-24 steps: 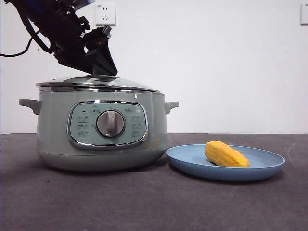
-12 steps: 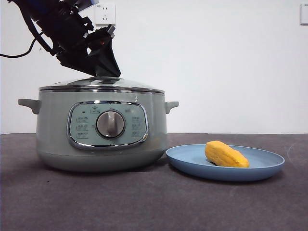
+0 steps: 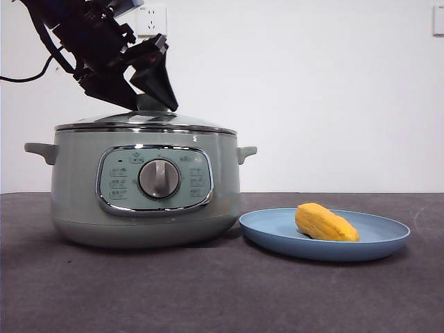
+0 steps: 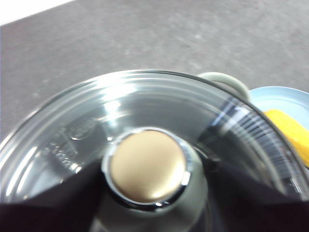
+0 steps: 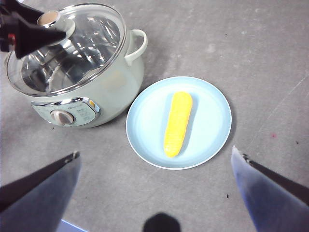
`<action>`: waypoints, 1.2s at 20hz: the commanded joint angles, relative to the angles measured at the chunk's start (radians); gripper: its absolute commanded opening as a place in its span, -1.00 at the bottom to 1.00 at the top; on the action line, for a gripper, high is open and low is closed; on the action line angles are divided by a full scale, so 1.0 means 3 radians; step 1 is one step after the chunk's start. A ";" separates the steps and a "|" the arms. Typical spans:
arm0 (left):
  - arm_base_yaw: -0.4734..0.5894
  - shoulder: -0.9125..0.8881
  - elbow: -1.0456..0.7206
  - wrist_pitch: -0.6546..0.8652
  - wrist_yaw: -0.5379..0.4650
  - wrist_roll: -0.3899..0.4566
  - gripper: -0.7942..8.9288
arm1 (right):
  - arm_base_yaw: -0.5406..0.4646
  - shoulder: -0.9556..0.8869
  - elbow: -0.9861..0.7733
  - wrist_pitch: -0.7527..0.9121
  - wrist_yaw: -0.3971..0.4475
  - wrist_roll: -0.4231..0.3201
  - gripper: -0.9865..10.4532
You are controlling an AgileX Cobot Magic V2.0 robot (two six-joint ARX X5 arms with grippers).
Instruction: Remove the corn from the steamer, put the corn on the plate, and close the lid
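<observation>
The table (image 3: 208,291) under me is a dark grey mat. On it the steamer (image 3: 83,194) stands at nine o'clock of the plate (image 3: 277,232), almost touching it, its dial (image 3: 159,178) facing the front camera. The lid (image 3: 187,123) sits level on the steamer's rim, closed. The plate carries the corn (image 3: 326,222), which lies on its side near the middle of the plate, in my right wrist view running from twelve toward six o'clock. My left gripper (image 3: 146,104) hangs directly over the lid, its jaws parted on either side of the knob (image 4: 147,166) and not pressing it. My right gripper (image 5: 154,193) waits high up, to the near side of the plate, jaws spread wide and holding nothing.
</observation>
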 commanded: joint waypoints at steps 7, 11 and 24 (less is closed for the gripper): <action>0.0032 -0.0280 0.0430 -0.0546 0.0036 0.0025 0.07 | 0.0008 -0.0005 -0.0011 0.0003 -0.0009 0.0005 0.27; 0.0022 -0.0504 0.0881 -0.1633 0.0502 -0.0053 0.07 | 0.0008 -0.0004 -0.0011 -0.0001 -0.0150 -0.0081 0.27; 0.0017 -0.0908 0.1305 -0.3632 0.1155 -0.0018 0.05 | 0.0006 -0.0001 -0.0011 -0.0451 -0.0528 -0.0303 0.00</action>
